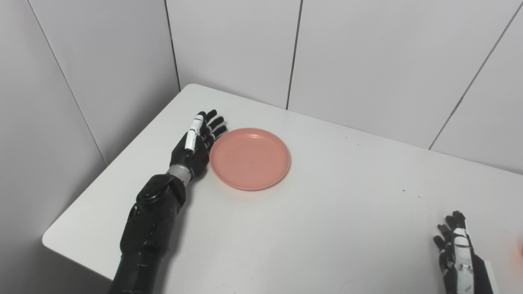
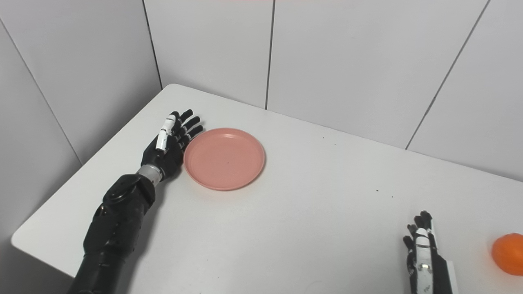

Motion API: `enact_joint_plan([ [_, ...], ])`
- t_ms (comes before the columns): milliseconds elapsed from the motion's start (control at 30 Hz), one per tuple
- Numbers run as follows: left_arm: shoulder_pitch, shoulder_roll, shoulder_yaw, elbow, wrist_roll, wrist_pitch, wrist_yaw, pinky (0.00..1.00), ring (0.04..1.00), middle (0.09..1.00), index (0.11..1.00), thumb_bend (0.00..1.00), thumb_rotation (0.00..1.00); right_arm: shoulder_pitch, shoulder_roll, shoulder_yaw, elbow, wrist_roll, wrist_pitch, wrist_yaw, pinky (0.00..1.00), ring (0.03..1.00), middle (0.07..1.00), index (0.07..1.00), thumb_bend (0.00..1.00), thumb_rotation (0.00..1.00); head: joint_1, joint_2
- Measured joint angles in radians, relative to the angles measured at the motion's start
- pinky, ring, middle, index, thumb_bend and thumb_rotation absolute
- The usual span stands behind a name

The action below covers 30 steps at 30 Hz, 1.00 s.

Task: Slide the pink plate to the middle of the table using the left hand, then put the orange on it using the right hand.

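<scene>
The pink plate (image 1: 250,158) lies empty on the left part of the white table (image 1: 327,212). My left hand (image 1: 198,143) is open with its fingers straight, standing edge-on against the plate's left rim. My right hand (image 2: 421,253) is open and empty, resting at the table's near right. The orange (image 2: 508,253) sits on the table just right of my right hand, apart from it; in the left eye view only a sliver of it shows at the right edge.
Grey wall panels (image 1: 233,45) stand close behind the table and along its left side. The table's rounded near-left corner (image 1: 51,241) is close to my left forearm.
</scene>
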Motion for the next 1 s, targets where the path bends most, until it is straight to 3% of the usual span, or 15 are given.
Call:
enact_joint_plan([
  [733, -0.026, -0.075, -0.107, -0.005, 0.027, 0.005, -0.009, 0.93, 0.925, 0.935, 0.927, 0.33, 1.00, -0.005, -0.004, -0.006, 0.017, 0.008, -0.009, 0.003, 1.00, 1.000, 1.000, 1.000, 0.11, 1.00, -0.049, 0.046],
  [1000, -0.025, -0.106, -0.136, -0.008, 0.027, 0.010, -0.036, 0.92, 0.921, 0.931, 0.924, 0.36, 1.00, -0.011, -0.005, -0.007, 0.048, 0.007, -0.051, 0.003, 1.00, 1.000, 1.000, 1.000, 0.15, 1.00, -0.080, 0.066],
])
